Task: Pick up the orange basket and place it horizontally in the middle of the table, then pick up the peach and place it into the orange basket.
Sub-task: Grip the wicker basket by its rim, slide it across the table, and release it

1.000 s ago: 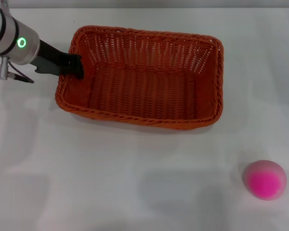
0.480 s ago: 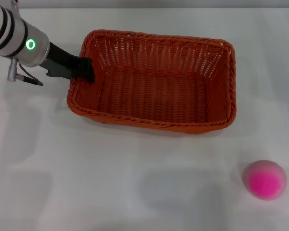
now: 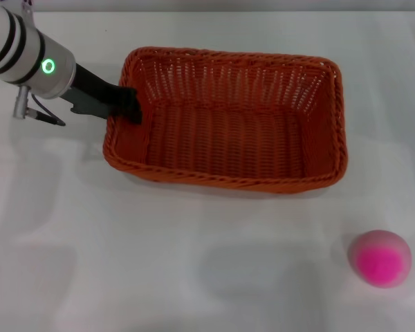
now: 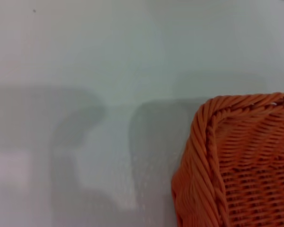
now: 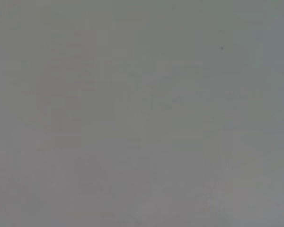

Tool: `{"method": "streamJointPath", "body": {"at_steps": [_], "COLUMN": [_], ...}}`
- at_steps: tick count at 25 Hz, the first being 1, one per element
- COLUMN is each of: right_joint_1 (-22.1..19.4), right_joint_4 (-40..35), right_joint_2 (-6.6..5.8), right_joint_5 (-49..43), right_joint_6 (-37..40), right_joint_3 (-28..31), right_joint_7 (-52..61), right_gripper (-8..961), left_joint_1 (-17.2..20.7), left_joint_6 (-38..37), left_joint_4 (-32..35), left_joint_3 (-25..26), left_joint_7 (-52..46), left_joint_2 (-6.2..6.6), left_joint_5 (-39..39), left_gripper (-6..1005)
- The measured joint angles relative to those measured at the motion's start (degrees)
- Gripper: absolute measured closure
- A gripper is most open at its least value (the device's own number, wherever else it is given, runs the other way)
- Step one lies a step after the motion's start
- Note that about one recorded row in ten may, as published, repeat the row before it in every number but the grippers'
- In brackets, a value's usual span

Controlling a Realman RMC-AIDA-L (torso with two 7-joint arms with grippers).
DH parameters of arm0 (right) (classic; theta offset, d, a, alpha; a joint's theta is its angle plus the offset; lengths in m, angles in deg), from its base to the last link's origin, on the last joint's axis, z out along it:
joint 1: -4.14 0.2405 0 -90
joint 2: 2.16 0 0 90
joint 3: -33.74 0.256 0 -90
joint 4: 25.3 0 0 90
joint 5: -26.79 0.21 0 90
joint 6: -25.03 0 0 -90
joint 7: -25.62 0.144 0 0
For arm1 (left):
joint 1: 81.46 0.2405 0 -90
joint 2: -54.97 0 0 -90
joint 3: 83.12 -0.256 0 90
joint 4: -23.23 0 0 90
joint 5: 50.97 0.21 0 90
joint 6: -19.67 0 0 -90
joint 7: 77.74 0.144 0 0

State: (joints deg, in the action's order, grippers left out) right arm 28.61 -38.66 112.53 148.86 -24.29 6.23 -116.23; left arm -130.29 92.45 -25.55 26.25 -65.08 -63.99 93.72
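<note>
At the orange basket's (image 3: 228, 128) left short rim, left end effector (image 3: 124, 105) is clamped on the braided edge. Basket lies lengthwise on the white desk (image 3: 159, 263): woven, openwork sloping sides, rounded corners. Peach (image 3: 380, 258), pink-magenta, round, sits well apart, toward basket's near-right; bare desk between.

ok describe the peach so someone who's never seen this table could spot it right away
On the white table, start from the big orange basket held at its left end by the left gripper. The peach lies alone, nearer the robot and right of the basket. It is the only small round thing, pale pink with a magenta patch.
</note>
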Motion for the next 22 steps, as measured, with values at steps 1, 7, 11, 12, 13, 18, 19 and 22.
{"method": "streamJointPath", "body": {"at_steps": [1,7,11,12,13,18,19,22], "right_joint_1": [0.00,0.51,0.87,0.95,0.99,1.20,1.20,1.25], "right_joint_4": [0.00,0.00,0.00,0.00,0.00,-0.06,-0.07,-0.08], "right_joint_2": [0.00,-0.10,-0.16,-0.17,-0.17,-0.18,-0.18,-0.21], "right_joint_5": [0.00,0.00,0.00,0.00,0.00,0.00,0.00,0.00], "right_joint_6": [0.00,0.70,0.96,1.00,1.02,1.04,1.06,1.08], "right_joint_3": [0.00,0.00,0.00,0.00,0.00,0.00,0.00,0.01], "right_joint_7": [0.00,0.00,0.00,0.00,0.00,0.00,0.00,0.00], "right_gripper": [141,141,141,141,141,141,141,141], "left_joint_1": [-0.08,-0.15,0.18,0.31,0.48,1.74,2.05,3.38], "left_joint_6": [0.36,1.15,2.68,2.97,3.26,5.09,5.50,6.85], "left_joint_4": [0.00,0.32,-0.23,-0.59,-0.99,-3.00,-3.33,-5.11], "left_joint_3": [-0.05,-0.02,-0.03,-0.04,-0.05,0.05,0.09,0.15], "left_joint_7": [0.00,-0.32,-0.24,-0.22,-0.21,-0.30,-0.38,-0.72], "left_joint_2": [-0.03,-0.03,0.01,0.01,0.01,-0.06,-0.06,-0.07], "left_joint_5": [-0.08,-1.39,-2.23,-2.24,-2.25,-2.43,-2.62,-3.86], "left_gripper": [858,833,782,744,705,558,535,476]}}
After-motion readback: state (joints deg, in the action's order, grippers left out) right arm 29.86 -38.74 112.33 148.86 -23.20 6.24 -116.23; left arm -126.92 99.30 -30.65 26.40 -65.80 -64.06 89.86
